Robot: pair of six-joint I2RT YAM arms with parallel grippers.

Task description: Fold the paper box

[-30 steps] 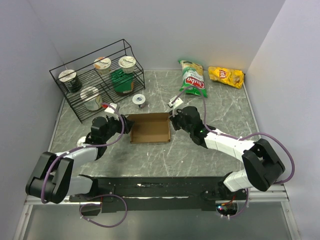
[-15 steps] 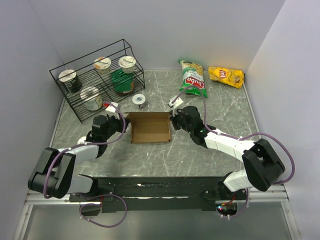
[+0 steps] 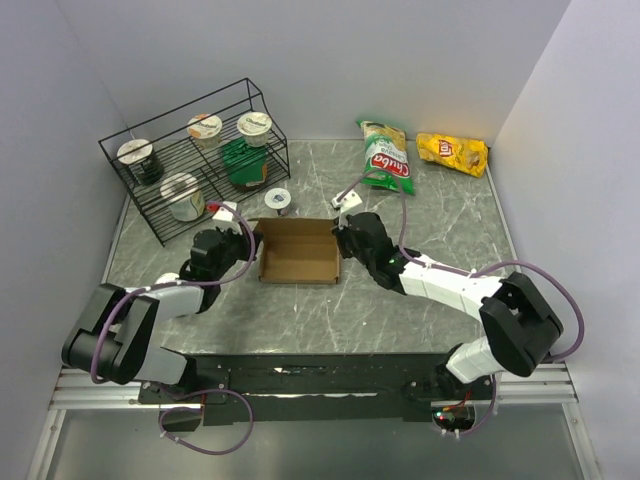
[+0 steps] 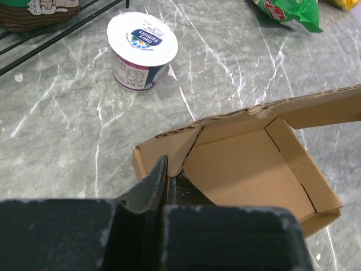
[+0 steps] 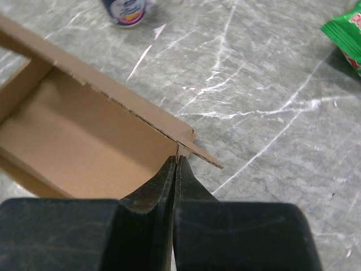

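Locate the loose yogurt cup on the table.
In the top view the yogurt cup stands left of centre, just beyond the far edge of the paper box and right of the wire rack.

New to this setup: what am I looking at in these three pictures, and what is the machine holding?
A left arm and a right arm are bolted at the near edge of the table. The overhead picture looks down on both; the other two come from a camera on each wrist. The left gripper and right gripper each pinch one end of the paper box, a half-folded brown cardboard tray. Around it: a wire rack holding cups, one loose yogurt cup, a green chip bag and a yellow chip bag.
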